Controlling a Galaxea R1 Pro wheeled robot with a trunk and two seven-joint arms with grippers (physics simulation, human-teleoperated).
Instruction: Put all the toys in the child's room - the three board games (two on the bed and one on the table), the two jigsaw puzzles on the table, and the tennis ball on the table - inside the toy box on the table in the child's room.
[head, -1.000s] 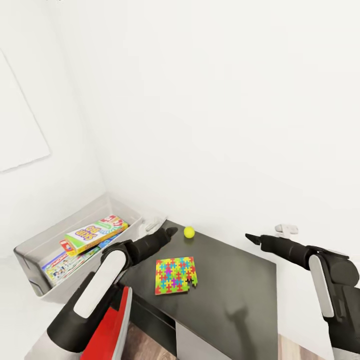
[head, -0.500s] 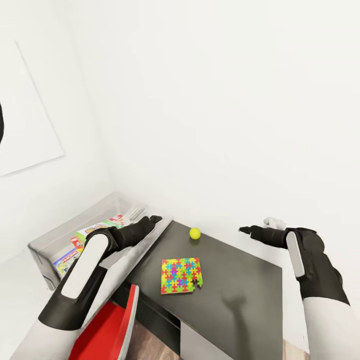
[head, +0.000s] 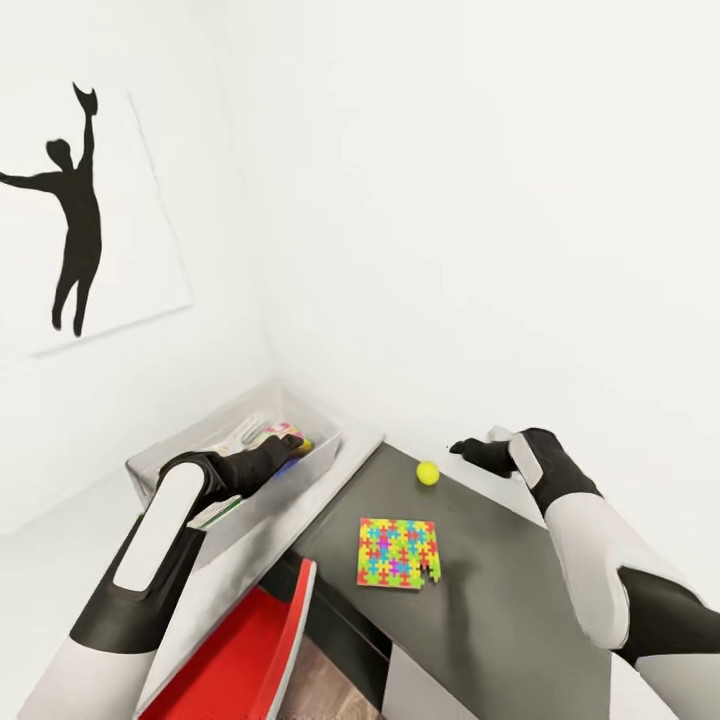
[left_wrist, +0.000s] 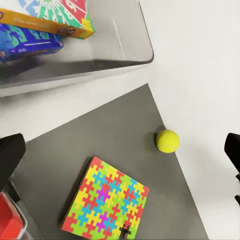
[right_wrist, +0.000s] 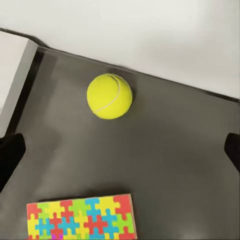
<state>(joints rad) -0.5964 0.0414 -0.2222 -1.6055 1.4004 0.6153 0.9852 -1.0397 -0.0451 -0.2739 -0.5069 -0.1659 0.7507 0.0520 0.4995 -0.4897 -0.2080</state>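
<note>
The tennis ball (head: 428, 473) lies on the dark grey wing of the table (head: 500, 610), close to the wall. My right gripper (head: 462, 447) hovers open just beside and above the ball (right_wrist: 109, 96); nothing is between its fingers (right_wrist: 11, 156). A multicoloured jigsaw puzzle (head: 399, 553) lies flat nearer me. The light grey toy box (head: 150, 462) stands on the light table top at left. My left gripper (head: 292, 445) hangs open over its far right end. In it lie board games, the SKIP BO (left_wrist: 55, 15) and a blue one (left_wrist: 25, 45), partly hidden by my left arm in the head view.
A red chair (head: 240, 660) is tucked against the table's front at lower left. White walls close in behind the table. A black silhouette picture (head: 75, 200) hangs on the left wall. Bare dark table top lies right of the puzzle.
The head camera has swung, bringing the silhouette picture into view. My left gripper moved from beside the puzzle to over the toy box. My right gripper drew closer to the tennis ball.
</note>
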